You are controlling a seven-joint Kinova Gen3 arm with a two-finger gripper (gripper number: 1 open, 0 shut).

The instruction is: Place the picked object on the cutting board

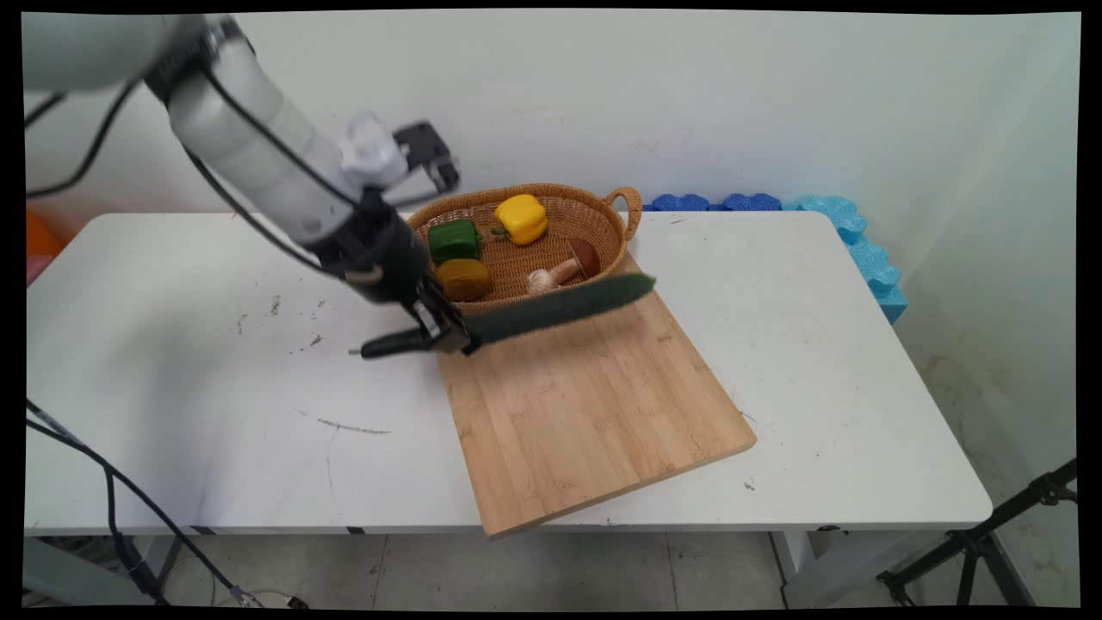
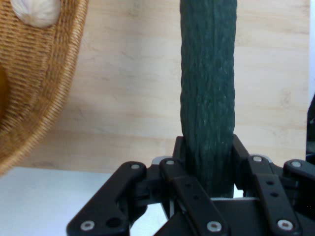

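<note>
My gripper (image 1: 443,331) is shut on a long dark green object (image 1: 560,306) with a rough surface. It holds the object near one end, level above the far left corner of the wooden cutting board (image 1: 585,413). A black handle-like end (image 1: 387,346) sticks out to the left over the table. In the hand view the green object (image 2: 207,88) runs straight up from between the gripper (image 2: 206,147) fingers, over the board (image 2: 128,98). The wicker basket (image 1: 603,245) lies just behind the object.
The basket holds a green pepper (image 1: 454,240), a yellow pepper (image 1: 522,218), a brown-orange round piece (image 1: 463,278), a mushroom (image 1: 575,263) and a garlic bulb (image 1: 540,280). Blue foam blocks (image 1: 852,241) line the table's far right edge. A tripod (image 1: 990,542) stands at bottom right.
</note>
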